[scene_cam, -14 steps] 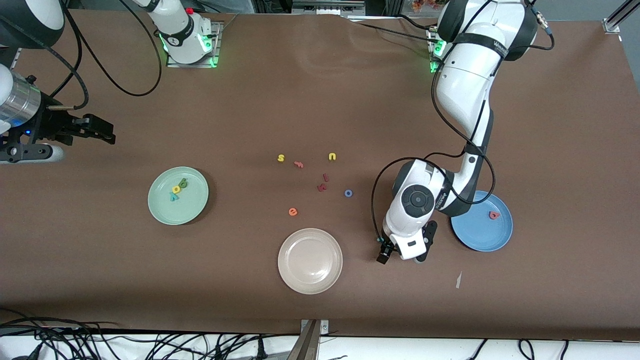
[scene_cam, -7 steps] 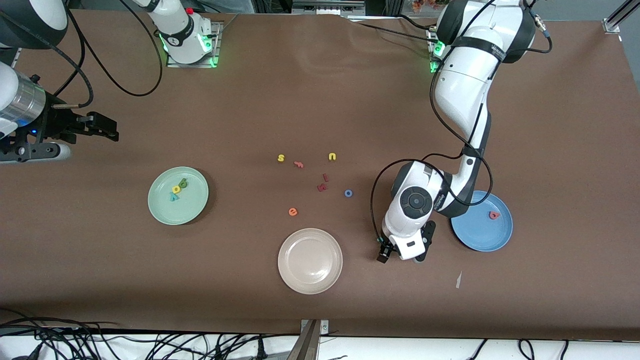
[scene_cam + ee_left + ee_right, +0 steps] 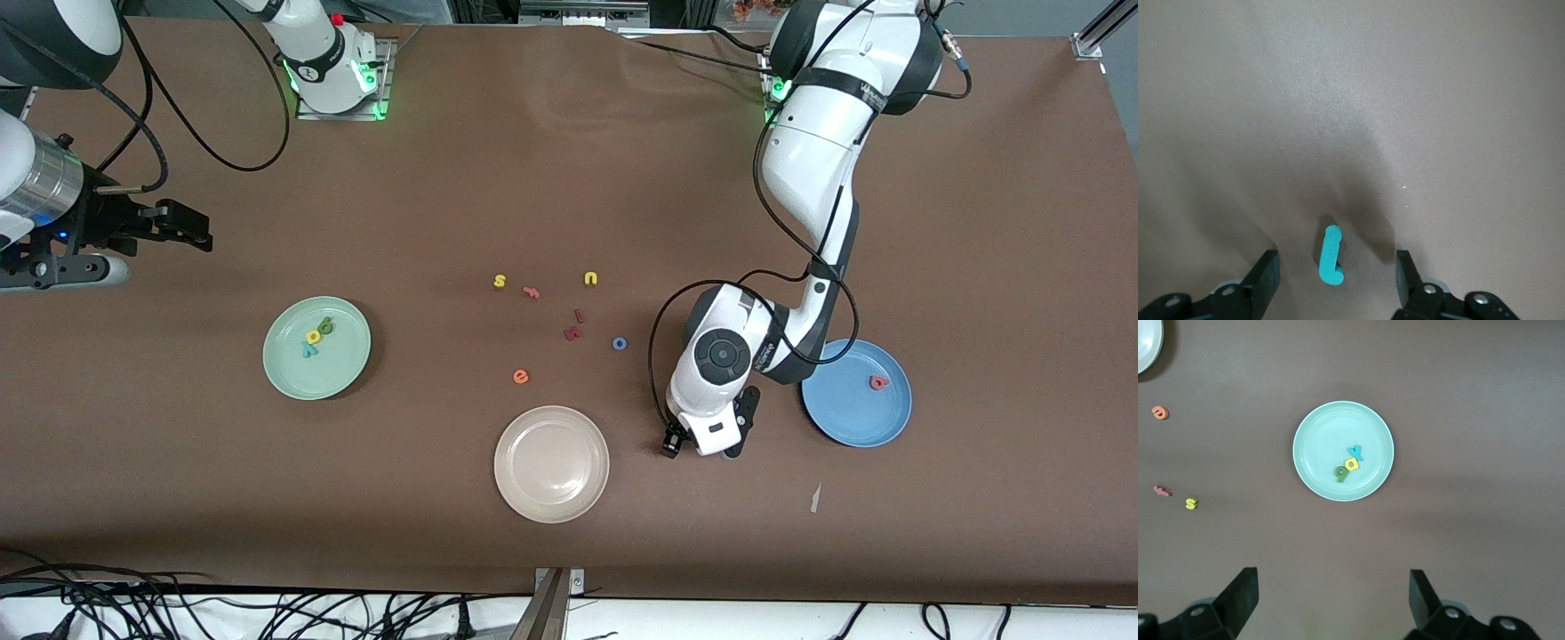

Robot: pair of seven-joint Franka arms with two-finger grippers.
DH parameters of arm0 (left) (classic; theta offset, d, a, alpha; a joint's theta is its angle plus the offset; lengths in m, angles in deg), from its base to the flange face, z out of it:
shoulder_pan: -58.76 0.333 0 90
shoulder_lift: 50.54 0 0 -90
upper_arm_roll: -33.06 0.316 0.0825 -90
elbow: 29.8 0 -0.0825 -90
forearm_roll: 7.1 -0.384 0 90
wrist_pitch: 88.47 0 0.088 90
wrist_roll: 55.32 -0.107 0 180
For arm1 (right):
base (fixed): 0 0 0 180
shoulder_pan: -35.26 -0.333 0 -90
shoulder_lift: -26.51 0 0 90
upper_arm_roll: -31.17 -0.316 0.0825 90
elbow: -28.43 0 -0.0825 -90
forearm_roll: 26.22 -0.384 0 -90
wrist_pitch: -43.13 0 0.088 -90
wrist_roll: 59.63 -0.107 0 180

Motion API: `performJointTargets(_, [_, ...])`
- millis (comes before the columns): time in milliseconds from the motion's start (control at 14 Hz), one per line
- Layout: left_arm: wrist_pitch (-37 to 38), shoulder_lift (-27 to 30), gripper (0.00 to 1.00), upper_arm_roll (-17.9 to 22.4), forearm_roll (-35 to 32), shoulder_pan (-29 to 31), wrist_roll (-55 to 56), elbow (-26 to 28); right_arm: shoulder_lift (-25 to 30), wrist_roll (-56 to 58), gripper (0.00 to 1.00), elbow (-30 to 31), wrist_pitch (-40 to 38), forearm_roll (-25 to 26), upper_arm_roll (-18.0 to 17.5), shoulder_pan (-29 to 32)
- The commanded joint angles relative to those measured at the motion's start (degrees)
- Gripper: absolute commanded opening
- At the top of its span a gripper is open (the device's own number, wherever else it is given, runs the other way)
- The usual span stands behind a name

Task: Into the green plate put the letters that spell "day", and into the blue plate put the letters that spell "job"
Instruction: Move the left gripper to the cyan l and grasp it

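Observation:
My left gripper [image 3: 705, 442] [image 3: 1337, 264] hangs low over the table between the beige and blue plates. It is open, with a finger on either side of the teal j [image 3: 1330, 255], and neither touches it. In the front view the j is hidden under the hand. The blue o [image 3: 620, 343] lies on the table. The salmon b [image 3: 878, 382] lies in the blue plate [image 3: 840, 411]. The green plate [image 3: 286, 373] [image 3: 1310, 450] holds the green d [image 3: 326, 325] [image 3: 1341, 474], yellow a [image 3: 313, 337] [image 3: 1351, 463] and teal y [image 3: 308, 350] [image 3: 1355, 453]. My right gripper [image 3: 182, 233] [image 3: 1335, 587] waits open, high over the table.
A beige plate [image 3: 511, 484] sits nearest the front camera. Loose letters lie mid-table: yellow s [image 3: 500, 281], yellow u [image 3: 590, 278], a salmon f [image 3: 532, 292], two dark red letters [image 3: 573, 332], and an orange e [image 3: 521, 377]. A white scrap [image 3: 815, 498] lies near the blue plate.
The left gripper has slid a little toward the beige plate and its fingers have narrowed around the j. The right gripper has barely shifted.

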Motion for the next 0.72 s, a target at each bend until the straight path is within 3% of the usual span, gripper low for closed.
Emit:
performJointTargets(0, [0.3,-0.7,0.57,0.7,1.3,-0.2,0.0,-1.2,-0.3,0.6,1.0,-0.7,-0.9,-1.0,0.0,-0.1])
performJointTargets(286, [0.7,-0.5,0.3,0.7,1.0,0.0,-0.2,-1.2,-0.3,0.6,1.0,-0.7,-0.9,-1.0,0.0,-0.1])
performJointTargets(644, [1.0,-0.2,0.06,0.7,0.6,0.0,-0.3,-1.1,-0.3,0.4,1.0,-0.7,-0.9,-0.9,0.0,-0.1])
